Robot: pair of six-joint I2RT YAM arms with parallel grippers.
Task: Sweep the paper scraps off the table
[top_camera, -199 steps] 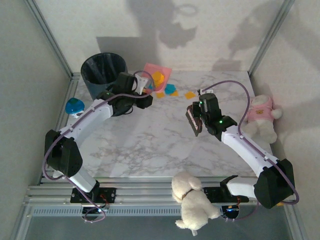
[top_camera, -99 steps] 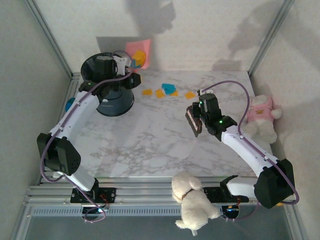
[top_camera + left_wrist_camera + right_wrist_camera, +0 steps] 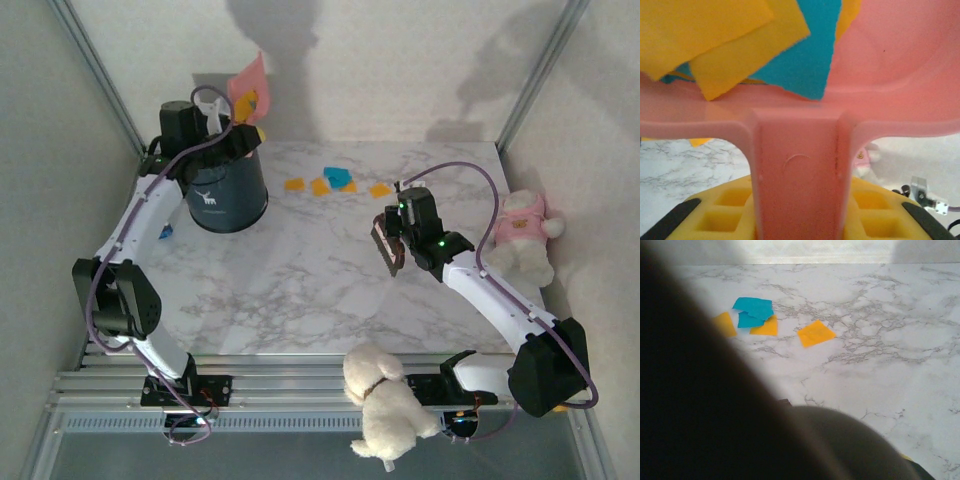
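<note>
My left claw [image 3: 228, 133] was clamped on the handle of the pink dustpan [image 3: 900, 75], which stood tilted up just beyond the claw, with the dark bin [image 3: 228, 195] directly below it. Orange and teal pieces [image 3: 730, 40] lay in the pan close ahead of the claw. My right claw [image 3: 392, 240] was closed around a dark brush [image 3: 386, 248]. A small cluster of paper scraps [image 3: 760, 320] lay on the desk [image 3: 300, 280], ahead of that claw and a little to its left.

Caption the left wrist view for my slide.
Left gripper holds the pink dustpan, loaded with orange and teal paper scraps, above the table.
</note>
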